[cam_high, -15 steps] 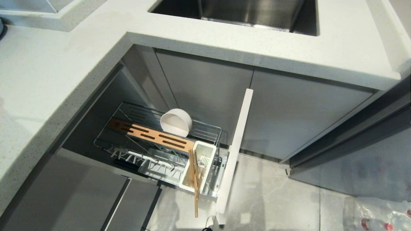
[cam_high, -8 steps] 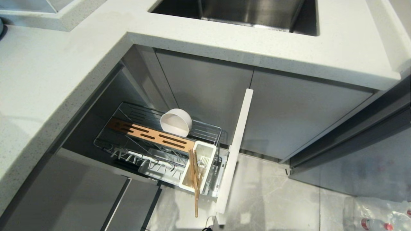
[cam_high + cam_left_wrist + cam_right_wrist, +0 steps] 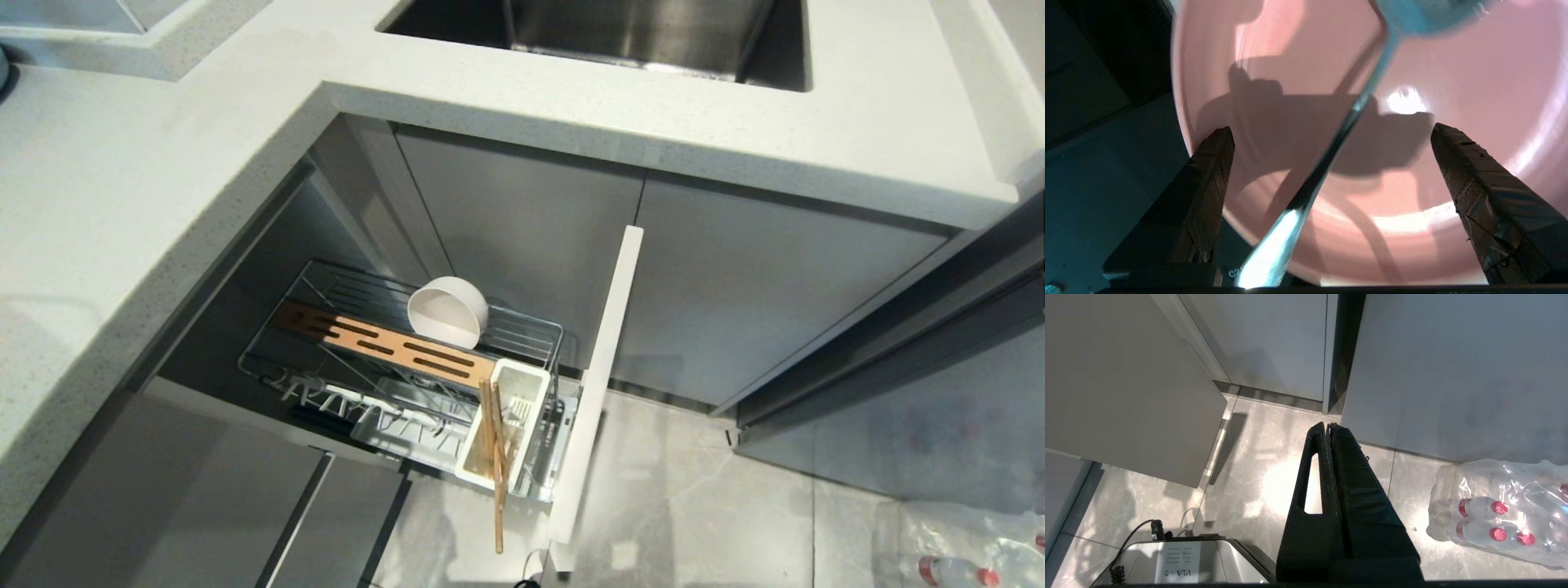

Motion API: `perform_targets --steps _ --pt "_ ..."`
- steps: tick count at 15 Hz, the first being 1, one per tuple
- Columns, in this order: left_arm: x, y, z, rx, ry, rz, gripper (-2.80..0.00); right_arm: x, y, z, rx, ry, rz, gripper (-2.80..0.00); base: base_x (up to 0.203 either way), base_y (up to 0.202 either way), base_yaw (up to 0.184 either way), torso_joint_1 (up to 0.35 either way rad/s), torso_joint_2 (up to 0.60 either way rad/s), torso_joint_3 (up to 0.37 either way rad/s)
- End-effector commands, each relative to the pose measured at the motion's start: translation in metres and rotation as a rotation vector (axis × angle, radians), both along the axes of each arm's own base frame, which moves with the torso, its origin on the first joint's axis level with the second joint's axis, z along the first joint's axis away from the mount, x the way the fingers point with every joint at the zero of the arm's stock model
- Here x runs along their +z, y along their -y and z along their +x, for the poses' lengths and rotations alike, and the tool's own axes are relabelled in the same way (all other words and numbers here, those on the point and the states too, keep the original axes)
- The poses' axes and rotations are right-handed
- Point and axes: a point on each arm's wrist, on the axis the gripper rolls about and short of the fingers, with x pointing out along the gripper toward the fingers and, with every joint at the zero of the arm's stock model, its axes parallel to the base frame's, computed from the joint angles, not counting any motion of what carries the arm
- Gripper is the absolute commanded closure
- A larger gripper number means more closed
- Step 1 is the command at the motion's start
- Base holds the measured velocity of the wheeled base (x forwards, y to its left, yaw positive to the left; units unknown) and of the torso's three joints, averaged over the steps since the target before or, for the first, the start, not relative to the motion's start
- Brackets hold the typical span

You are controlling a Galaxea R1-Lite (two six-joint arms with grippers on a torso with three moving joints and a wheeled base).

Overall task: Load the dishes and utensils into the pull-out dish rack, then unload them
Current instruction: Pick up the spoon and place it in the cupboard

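Two items were racked already — bowl (image 3: 447,312) on the dish rack (image 3: 522,331), chopsticks (image 3: 495,457) in its cutlery box (image 3: 531,377). My left hand (image 3: 1331,132) hung released over the spoon (image 3: 1327,159) on the pink plate (image 3: 1474,73). Next, prob.: clench on the handle w/o sliding it. Right hand (image 3: 1329,425) clenched, parked.

Bright glare on the spoon (image 3: 1274,249) handle, tool shadows across the pink plate (image 3: 1453,73), blurred close up

pink plate (image 3: 1298,53); cream-white bowl (image 3: 447,314); light-brown chopsticks (image 3: 495,465)
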Motion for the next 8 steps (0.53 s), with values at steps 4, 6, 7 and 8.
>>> perform_targets --steps 4,6,7,8 --pt "-0.0031 -0.0021 0.0028 -0.008 -0.007 -0.014 -2.8 -0.0005 0.0 0.0002 0.0 -0.003 0.0 0.0 0.0 0.0 0.0 0.0 0.0 0.0" --pt "-0.0032 -0.0018 0.0031 -0.01 -0.007 -0.015 -2.8 -0.0004 0.0 0.0002 0.001 -0.002 0.0 0.0 0.0 0.0 0.0 0.0 0.0 0.0" --pt "-0.0032 -0.002 0.0028 -0.008 -0.007 -0.015 -2.8 -0.0004 0.0 0.0002 0.002 -0.002 0.0 0.0 0.0 0.0 0.0 0.0 0.0 0.0" --pt "-0.0031 -0.0014 0.0029 -0.01 -0.007 -0.015 -0.93 -0.0005 0.0 0.0002 0.0 -0.003 0.0 0.0 0.0 0.0 0.0 0.0 0.0 0.0"
